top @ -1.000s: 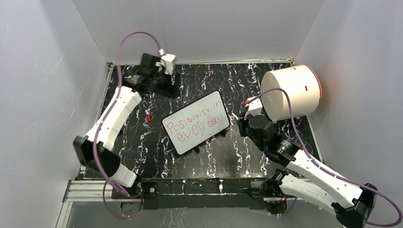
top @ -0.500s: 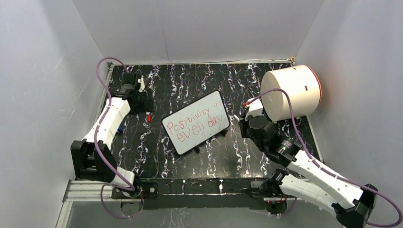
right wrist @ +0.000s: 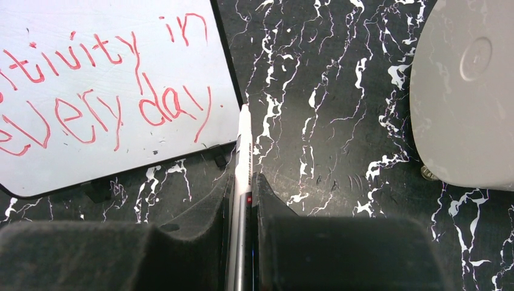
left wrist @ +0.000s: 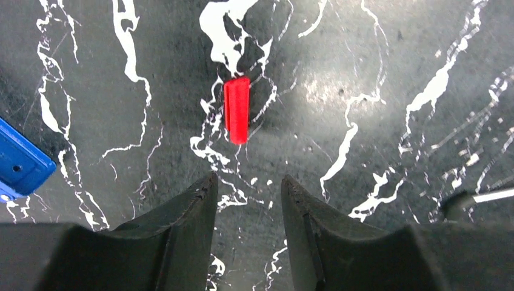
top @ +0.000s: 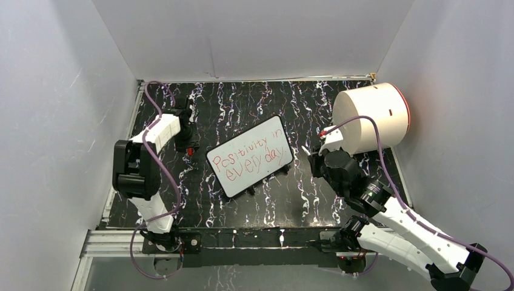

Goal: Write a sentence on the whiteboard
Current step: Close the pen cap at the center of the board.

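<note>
Nearest me, a bare aluminium rail (top: pixel 115 242) ran along the front edge, with both arm bases bolted to it. The table (top: pixel 242 103) was black, slightly glossy, and veined with white like marble.

On the right, the right gripper (right wrist: pixel 242 182) had its matte black fingers clamped on a slim white marker (right wrist: pixel 243 139). The marker pointed forward, its tip just beside the rounded near corner of the board's frame. I couldn't tell whether it touched.

On the left, the left gripper (left wrist: pixel 245 182) hung low over the table with its fingers apart and nothing between them. A small red cap (left wrist: pixel 236 110), a short smooth cylinder, lay flat just beyond the fingertips. A blue plastic piece (left wrist: pixel 21 160) showed at the left edge of the wrist view.

The whiteboard (top: pixel 250 156) sat mid-table between the two arms, turned on a diagonal. It was a flat white panel in a thin black frame, raised on small black feet. The sentence (top: pixel 251 159) read "Positivity in every day" in two lines of red handwriting.

Farther right, a big matte white cylinder (top: pixel 371 118) lay on its side against the wall. Plain pale walls (top: pixel 254 36) closed in three sides. Open tabletop stretched behind the board and along its front.
</note>
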